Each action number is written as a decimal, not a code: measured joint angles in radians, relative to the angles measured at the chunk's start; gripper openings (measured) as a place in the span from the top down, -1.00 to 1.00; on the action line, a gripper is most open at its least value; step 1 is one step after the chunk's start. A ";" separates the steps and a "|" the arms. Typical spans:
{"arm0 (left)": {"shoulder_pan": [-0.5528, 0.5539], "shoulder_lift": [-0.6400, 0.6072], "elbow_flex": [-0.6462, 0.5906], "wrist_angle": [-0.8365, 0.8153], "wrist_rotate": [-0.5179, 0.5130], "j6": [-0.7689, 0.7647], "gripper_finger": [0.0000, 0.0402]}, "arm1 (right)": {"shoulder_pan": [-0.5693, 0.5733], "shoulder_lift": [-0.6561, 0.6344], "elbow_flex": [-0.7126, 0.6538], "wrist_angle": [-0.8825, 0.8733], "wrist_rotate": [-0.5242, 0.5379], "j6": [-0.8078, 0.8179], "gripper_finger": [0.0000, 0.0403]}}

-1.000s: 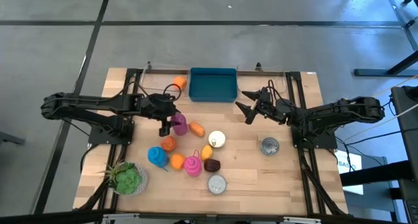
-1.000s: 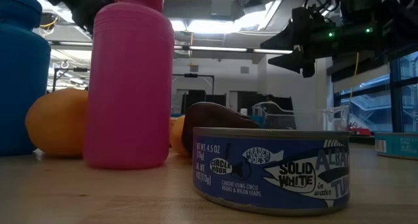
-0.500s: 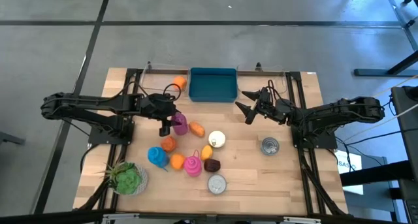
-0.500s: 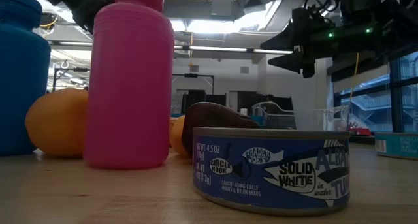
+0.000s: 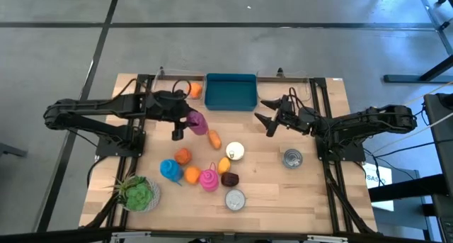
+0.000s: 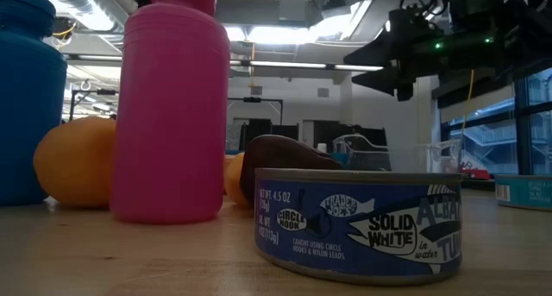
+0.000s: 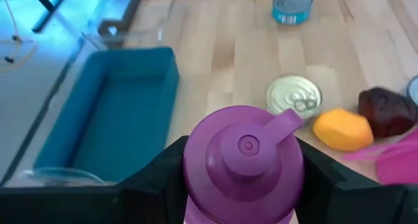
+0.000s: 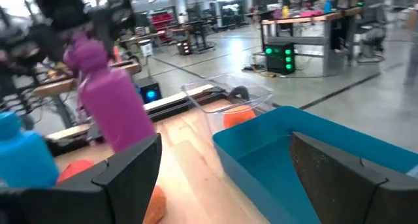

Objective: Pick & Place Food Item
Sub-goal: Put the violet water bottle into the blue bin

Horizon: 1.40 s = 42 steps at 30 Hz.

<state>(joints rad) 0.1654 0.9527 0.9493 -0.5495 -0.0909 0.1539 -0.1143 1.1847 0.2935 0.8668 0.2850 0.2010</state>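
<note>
A purple bottle (image 5: pixel 198 122) hangs tilted above the table's left middle, with my left gripper (image 5: pixel 184 122) shut on it; the left wrist view looks onto its cap (image 7: pixel 243 160). A teal bin (image 5: pixel 231 92) stands at the far edge, just right of the bottle. My right gripper (image 5: pixel 266 117) hovers open and level beside the bin's right end, with nothing between its fingers. The right wrist view shows the bottle (image 8: pixel 108 100) held up in the air beyond the bin (image 8: pixel 307 155). My left gripper pinches the purple bottle's upper body just below the cap (image 7: pixel 196 185) between its two fingers (image 7: pixel 153 178), one on each side. The fingers slant down from the table's left side. The bottle is lifted clear of the table and tilted, cap toward the left arm.
Under and near the bottle lie orange pieces (image 5: pixel 214 139), a white-lidded can (image 5: pixel 235 151), a blue bottle (image 5: pixel 170 169), a pink bottle (image 5: pixel 209 180), a dark fruit (image 5: pixel 229 178) and a tin (image 5: pixel 235 198). Another tin (image 5: pixel 291 158) sits right; a green plant (image 5: pixel 139 193) near left.
My left gripper has risen and drawn a little toward the far edge with the purple bottle. The bottle, which stood among the food items, is now lifted clear of the table and tipped. My right arm has kept still.
</note>
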 joint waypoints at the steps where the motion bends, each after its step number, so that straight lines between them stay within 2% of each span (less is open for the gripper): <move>1: 0.000 0.000 0.010 0.001 0.002 0.006 0.10 | 0.000 0.000 0.000 0.001 -0.015 -0.006 -0.66; 9: 0.013 0.016 0.025 0.075 0.006 0.057 0.10 | 0.000 0.000 0.043 -0.003 -0.072 -0.076 -0.66; 14: 0.067 0.049 0.026 0.124 0.018 0.069 0.11 | 0.000 0.002 0.127 -0.144 -0.125 -0.128 -0.66; 17: 0.114 0.080 0.026 0.142 0.088 0.070 0.11 | -0.001 0.024 0.190 -0.241 -0.141 -0.164 -0.66; 23: 0.175 0.151 0.035 0.208 0.238 0.073 0.11 | 0.000 0.132 0.309 -0.255 -0.228 -0.254 -0.66; 33: 0.135 0.259 0.149 0.180 0.253 0.146 0.11 | 0.000 0.333 0.479 -0.254 -0.317 -0.311 -0.66; 42: 0.115 0.279 0.163 0.199 0.240 0.184 0.11 | 0.000 0.374 0.579 -0.249 -0.417 -0.315 -0.66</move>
<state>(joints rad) 0.2805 1.2320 1.1122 -0.3504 0.1492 0.3383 -0.1143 1.5589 0.8722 0.6182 -0.1317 -0.1143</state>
